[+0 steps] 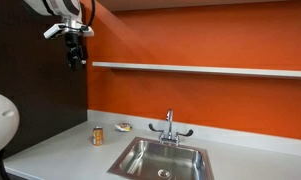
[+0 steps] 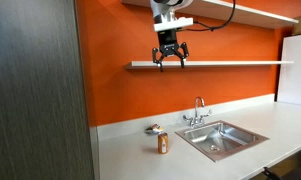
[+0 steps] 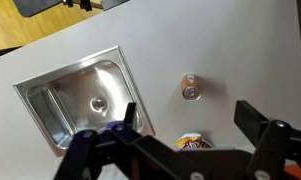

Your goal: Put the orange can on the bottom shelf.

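So here's where I'm at: the gripper (image 2: 170, 64) is hanging way up high, about level with the bottom shelf (image 2: 225, 64), fingers pointing straight down and spread wide with nothing between them. In the wrist view I can see both fingers (image 3: 125, 118) sticking in from the bottom edge, with bare grey countertop (image 3: 240, 60) between them, so yeah, it's empty. The orange can (image 1: 98, 135) is down on the counter, standing upright, just beside the steel sink (image 1: 140, 160) on the side toward the dark wood panel (image 1: 35, 80), and well below the gripper. From the wrist cam I'm looking right down on its shiny top (image 3: 190, 90), and it sits roughly in the middle of the gap between the fingers. There's also a small flat yellowish thing (image 1: 123, 126) lying near the can, a bit closer to the orange wall (image 1: 210, 100) and not touching it; it's too small for me to make out what it is. The faucet (image 2: 198, 110) is at the back of the sink. In an exterior view a second shelf (image 2: 250, 12) runs higher up.
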`<act>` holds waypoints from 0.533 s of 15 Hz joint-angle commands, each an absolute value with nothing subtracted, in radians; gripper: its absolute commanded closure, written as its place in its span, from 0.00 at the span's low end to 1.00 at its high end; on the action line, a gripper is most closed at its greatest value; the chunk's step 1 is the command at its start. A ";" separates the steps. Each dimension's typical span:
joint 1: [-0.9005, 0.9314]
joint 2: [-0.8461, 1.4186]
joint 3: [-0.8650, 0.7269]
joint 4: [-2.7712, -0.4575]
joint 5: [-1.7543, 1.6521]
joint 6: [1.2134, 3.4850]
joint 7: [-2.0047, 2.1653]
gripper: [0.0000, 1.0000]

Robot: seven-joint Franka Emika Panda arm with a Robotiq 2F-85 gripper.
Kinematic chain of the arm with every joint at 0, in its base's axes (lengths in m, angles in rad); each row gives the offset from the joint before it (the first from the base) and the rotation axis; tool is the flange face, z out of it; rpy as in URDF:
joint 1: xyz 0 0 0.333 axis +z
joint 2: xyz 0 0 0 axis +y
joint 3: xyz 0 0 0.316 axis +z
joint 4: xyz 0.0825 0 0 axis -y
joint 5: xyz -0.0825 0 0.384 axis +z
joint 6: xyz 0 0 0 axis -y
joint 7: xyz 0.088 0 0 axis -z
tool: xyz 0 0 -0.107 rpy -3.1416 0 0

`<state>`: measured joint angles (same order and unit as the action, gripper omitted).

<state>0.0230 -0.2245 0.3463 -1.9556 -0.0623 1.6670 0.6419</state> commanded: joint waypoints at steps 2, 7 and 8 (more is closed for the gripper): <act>0.064 -0.220 0.310 -1.953 -0.071 1.664 0.649 0.00; 0.064 -0.220 0.310 -1.953 -0.071 1.664 0.649 0.00; 0.068 -0.216 0.305 -1.954 -0.072 1.659 0.632 0.00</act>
<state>0.0288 -0.2240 0.3407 -1.9558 -0.0623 1.6672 0.6419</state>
